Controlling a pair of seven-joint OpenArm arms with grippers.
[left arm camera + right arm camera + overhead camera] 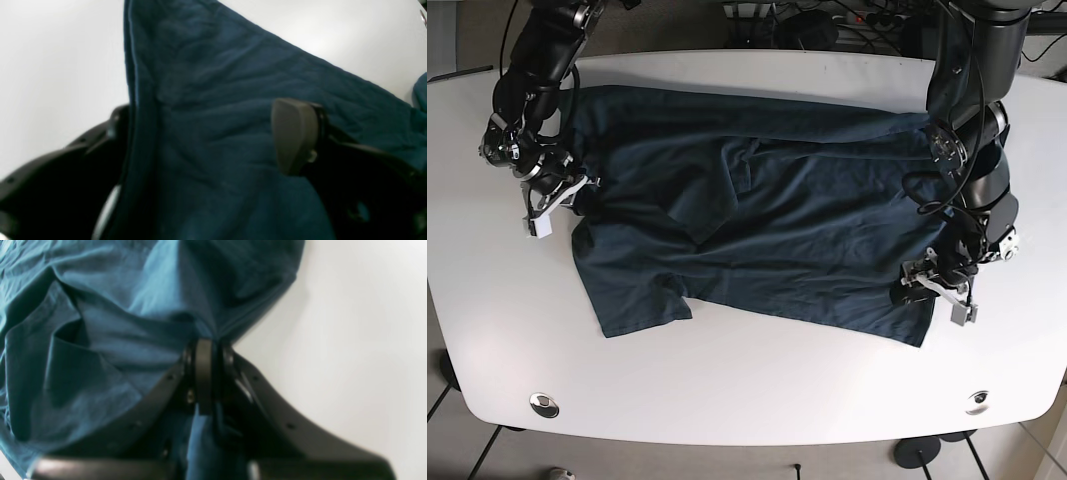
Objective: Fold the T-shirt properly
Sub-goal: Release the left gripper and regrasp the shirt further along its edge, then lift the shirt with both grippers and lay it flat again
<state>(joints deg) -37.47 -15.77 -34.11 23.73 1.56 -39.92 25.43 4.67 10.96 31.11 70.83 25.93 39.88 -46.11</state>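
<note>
A dark blue T-shirt (767,220) lies spread and wrinkled across the white table (757,390). At the shirt's left edge in the base view, my right gripper (565,196) pinches a bunched fold. The right wrist view shows its fingers (204,373) closed together, with T-shirt cloth (100,340) gathered at the right gripper (206,347). My left gripper (915,287) is at the shirt's lower right corner. In the left wrist view the left gripper (203,126) stands open, and T-shirt fabric (213,83) drapes between its pads (293,136), hiding the pad of the left finger.
Two round metal grommets (544,404) (976,402) sit near the table's front edge. Cables (827,20) run behind the far edge. Bare tabletop stretches in front of the shirt and at its right side (1037,150).
</note>
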